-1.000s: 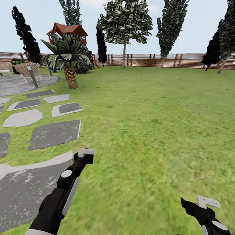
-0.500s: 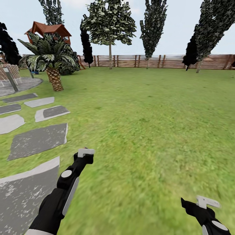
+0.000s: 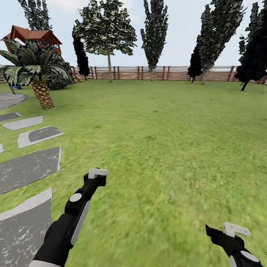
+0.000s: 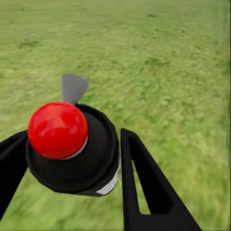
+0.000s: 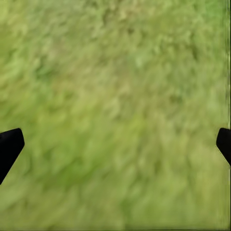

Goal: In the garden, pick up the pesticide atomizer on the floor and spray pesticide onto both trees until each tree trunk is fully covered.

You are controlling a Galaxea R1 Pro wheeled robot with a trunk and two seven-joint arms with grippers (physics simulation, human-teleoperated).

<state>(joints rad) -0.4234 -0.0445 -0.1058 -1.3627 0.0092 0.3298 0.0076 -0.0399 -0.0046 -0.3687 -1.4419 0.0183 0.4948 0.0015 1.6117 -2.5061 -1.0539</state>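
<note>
My left gripper [image 4: 72, 137] is shut on the pesticide atomizer [image 4: 79, 161], a black body with a round red top [image 4: 57, 129] and a grey nozzle tab, held over grass. In the head view the left gripper [image 3: 96, 175] hangs low over the lawn [image 3: 167, 141], left of centre. The right gripper [image 3: 227, 230] sits at the bottom right; its dark fingertips [image 5: 9, 144] stand wide apart with only grass between them, so it is open. One broad-crowned tree [image 3: 105, 27] with a thin bare trunk [image 3: 109, 72] stands far off by the fence.
A brown slat fence [image 3: 167, 73] closes the far side, with dark narrow cypress-like trees [image 3: 154, 29] along it. A short palm [image 3: 39, 79] and a red-roofed playhouse [image 3: 31, 35] are at the far left. Grey stepping stones [image 3: 27, 168] lie along the left.
The whole picture has slid to the left, so the camera has turned right. Both arms keep the same pose, and the left gripper still holds the atomizer.
</note>
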